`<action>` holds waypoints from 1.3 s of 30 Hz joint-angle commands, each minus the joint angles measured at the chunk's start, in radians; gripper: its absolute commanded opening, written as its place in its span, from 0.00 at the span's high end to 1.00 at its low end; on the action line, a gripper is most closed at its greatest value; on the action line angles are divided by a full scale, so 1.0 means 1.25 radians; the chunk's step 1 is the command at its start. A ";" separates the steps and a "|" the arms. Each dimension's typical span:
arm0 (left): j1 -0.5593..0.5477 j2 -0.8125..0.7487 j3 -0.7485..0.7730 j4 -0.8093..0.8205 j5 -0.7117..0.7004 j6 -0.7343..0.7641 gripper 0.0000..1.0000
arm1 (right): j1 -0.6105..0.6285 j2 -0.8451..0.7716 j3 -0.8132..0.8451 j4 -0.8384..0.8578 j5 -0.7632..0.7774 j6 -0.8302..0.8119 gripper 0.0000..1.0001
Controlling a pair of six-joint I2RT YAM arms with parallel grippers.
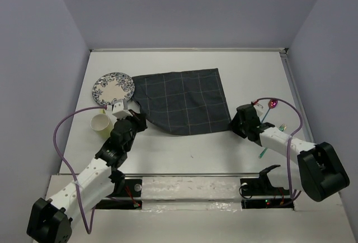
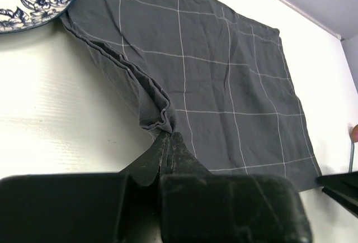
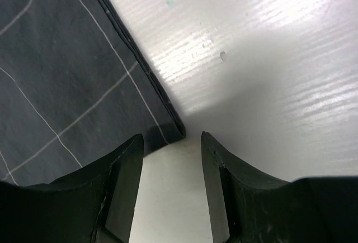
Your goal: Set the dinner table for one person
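The step in hand appears to be laying out the placemat point(image 1: 184, 100). It is lying skewed across the middle of the dinner table point(image 1: 190, 149), toward the far edge, with its left side bunching into folds. The left gripper point(image 2: 169, 138) is pinching that bunched near-left edge of the cloth, its fingers pressed together on the fabric. The right gripper point(image 3: 170, 139) is hovering with its fingers apart, and the mat's near-right corner is sitting just ahead of the gap between them, not yet gripped. The next move, as I judge it, is calling for the right fingers to close on that corner, so that both arms can draw the cloth flat and square toward the near edge. The pulls need to be even or the folds are likely to stay. There is one placemat. One patterned plate point(image 1: 113, 88) is resting toward the far-left corner, touching or slightly overlapping the mat's left corner. One pale cup point(image 1: 100, 123) is standing just nearer than the plate, by the left edge. Toward the right edge a reddish spoon point(image 1: 273, 104) is lying beside some greenish cutlery. The right arm is partly hiding this, so whether it is one piece or two is uncertain.
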 commanded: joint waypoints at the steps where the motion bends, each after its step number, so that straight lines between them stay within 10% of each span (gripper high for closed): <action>1: -0.005 -0.005 -0.012 0.043 0.002 0.013 1.00 | 0.000 0.055 0.007 0.018 0.009 0.023 0.50; 10: -0.007 -0.003 0.000 0.050 -0.001 0.003 1.00 | 0.000 0.032 0.004 0.039 0.008 0.046 0.99; 23: -0.008 -0.143 0.324 -0.068 0.018 0.014 1.00 | 0.000 -0.494 0.268 -0.154 0.143 -0.196 1.00; 30: -0.007 -0.140 0.502 -0.072 -0.011 0.071 1.00 | 0.000 -0.476 0.570 -0.229 0.140 -0.313 1.00; 39: -0.005 -0.024 0.509 -0.036 -0.046 0.083 1.00 | 0.000 -0.302 0.606 -0.171 0.219 -0.374 1.00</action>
